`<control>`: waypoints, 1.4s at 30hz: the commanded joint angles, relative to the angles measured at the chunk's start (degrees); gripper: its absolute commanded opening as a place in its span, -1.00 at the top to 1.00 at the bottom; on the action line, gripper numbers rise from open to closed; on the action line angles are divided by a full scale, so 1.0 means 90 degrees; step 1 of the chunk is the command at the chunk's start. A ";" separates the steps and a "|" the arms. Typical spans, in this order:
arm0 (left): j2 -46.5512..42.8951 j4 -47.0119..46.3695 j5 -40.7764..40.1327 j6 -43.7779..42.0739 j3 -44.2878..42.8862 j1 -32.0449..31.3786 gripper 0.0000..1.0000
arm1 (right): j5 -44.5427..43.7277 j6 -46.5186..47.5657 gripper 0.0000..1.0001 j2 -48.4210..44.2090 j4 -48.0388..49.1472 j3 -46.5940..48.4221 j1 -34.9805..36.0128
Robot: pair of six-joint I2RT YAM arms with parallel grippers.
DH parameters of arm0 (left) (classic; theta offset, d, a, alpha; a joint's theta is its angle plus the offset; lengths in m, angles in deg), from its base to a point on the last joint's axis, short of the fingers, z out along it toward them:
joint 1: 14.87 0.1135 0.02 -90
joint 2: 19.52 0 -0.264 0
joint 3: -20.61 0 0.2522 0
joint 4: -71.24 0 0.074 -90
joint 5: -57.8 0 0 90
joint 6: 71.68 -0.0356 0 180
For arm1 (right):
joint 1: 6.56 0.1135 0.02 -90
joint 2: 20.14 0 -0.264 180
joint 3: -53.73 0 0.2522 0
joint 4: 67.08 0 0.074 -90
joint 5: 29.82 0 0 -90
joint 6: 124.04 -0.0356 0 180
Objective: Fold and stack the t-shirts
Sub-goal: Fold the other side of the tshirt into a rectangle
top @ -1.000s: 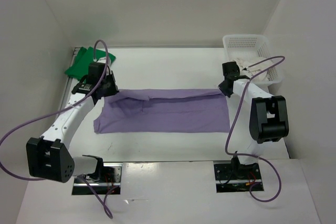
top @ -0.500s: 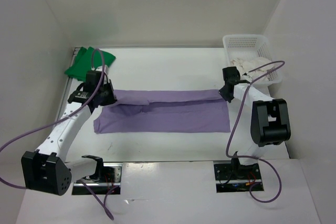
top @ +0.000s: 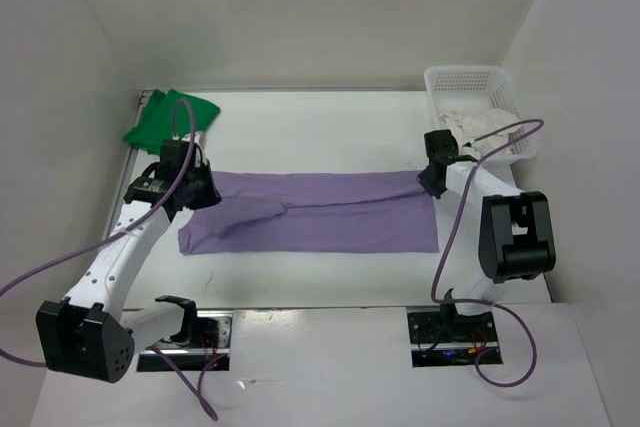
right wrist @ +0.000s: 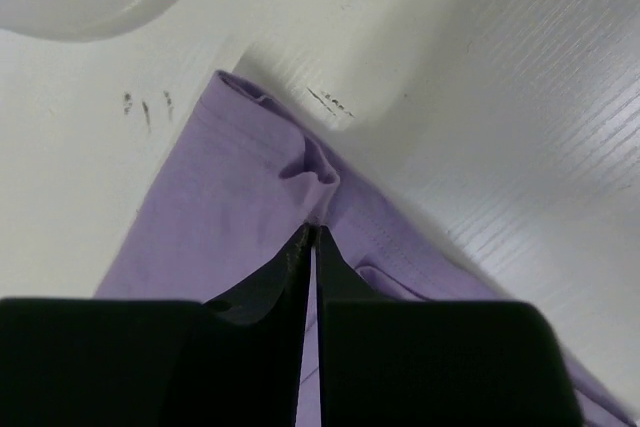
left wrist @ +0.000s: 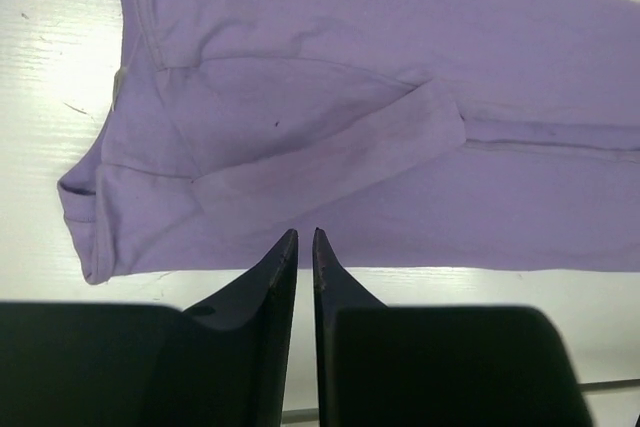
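The lavender t-shirt [top: 330, 217] lies as a long folded band across the table's middle. Its left sleeve [left wrist: 330, 162] rests flat on top of it. My left gripper [top: 205, 192] hovers at the shirt's left end. In the left wrist view this gripper [left wrist: 301, 234] has its jaws a narrow slit apart, with bare table showing between them and no cloth. My right gripper [top: 428, 182] is at the shirt's far right corner. Its tips [right wrist: 312, 227] are pinched on a puckered fold of lavender cloth [right wrist: 230, 197]. The green t-shirt [top: 160, 119] lies folded at the far left. The cream t-shirt [top: 480, 125] sits in the basket.
A white lattice basket [top: 465, 77] stands at the far right corner, just behind the right arm. White walls close in the table on the left, back and right. Purple cables loop off both arms.
The left gripper has let go of the lavender cloth and drawn back slightly toward the near side; the sleeve has dropped flat onto the shirt. The right gripper has stayed at the far right corner.
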 commanded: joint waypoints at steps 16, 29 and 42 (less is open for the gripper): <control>0.1331 -0.1407 0.0244 0.0326 -0.0792 0.0038 0.46 | 0.1541 -0.0317 1.00 -0.1052 0.0637 0.0221 0.2625; 0.3187 -0.2337 0.0753 0.0804 -0.0432 0.0555 0.46 | 0.3026 0.0396 0.98 0.1643 0.1508 0.2523 0.4428; 0.3706 -0.2523 0.0997 0.0864 -0.0226 0.0956 0.46 | 0.2744 0.0738 0.35 0.3539 0.0932 0.4128 0.4623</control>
